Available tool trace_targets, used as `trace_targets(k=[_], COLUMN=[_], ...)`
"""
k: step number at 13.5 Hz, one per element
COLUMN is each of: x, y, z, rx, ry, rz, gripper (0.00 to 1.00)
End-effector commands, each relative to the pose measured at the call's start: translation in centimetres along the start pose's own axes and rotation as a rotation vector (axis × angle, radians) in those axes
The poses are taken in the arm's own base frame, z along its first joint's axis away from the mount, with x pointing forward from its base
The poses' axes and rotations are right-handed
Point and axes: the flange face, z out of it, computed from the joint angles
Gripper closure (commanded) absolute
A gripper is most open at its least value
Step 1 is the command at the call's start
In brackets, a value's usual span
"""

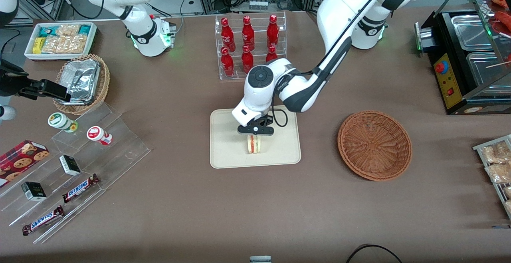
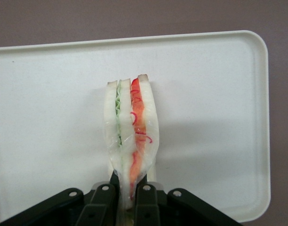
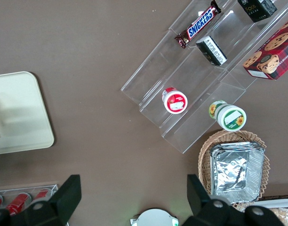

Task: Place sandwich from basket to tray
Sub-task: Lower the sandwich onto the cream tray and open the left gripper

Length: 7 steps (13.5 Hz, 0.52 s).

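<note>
The sandwich (image 1: pixel 254 144) (image 2: pixel 131 127), a pale bread wedge with red-orange and green filling, stands on its edge over the middle of the cream tray (image 1: pixel 227 151) (image 2: pixel 214 117). My left gripper (image 1: pixel 255 136) (image 2: pixel 130 197) is directly above it, shut on the sandwich's upper corner, the wrapped bread pinched between the black fingers (image 2: pixel 104 200). I cannot tell whether the sandwich touches the tray floor. The reddish-brown woven basket (image 1: pixel 374 145) sits beside the tray toward the working arm's end, with nothing in it.
A clear rack of red bottles (image 1: pixel 249 45) stands farther from the front camera than the tray. Clear tiered shelves with snack bars and cups (image 1: pixel 76 163) and a tan wicker basket of foil containers (image 1: pixel 82 81) lie toward the parked arm's end. A black food warmer (image 1: pixel 467 59) is at the working arm's end.
</note>
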Motion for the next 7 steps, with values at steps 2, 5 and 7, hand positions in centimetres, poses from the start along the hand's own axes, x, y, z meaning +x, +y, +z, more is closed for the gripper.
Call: trace_targets(k=[2, 5, 7], x=[-0.31, -0.43, -0.59], y=[1.65, 1.69, 1.71], z=[0.85, 1.16, 1.19], rx=[-0.007, -0.005, -0.002], ry=[0.028, 0.026, 0.025], rz=[-0.016, -0.018, -0.017], gripper=[1.00, 0.95, 0.00])
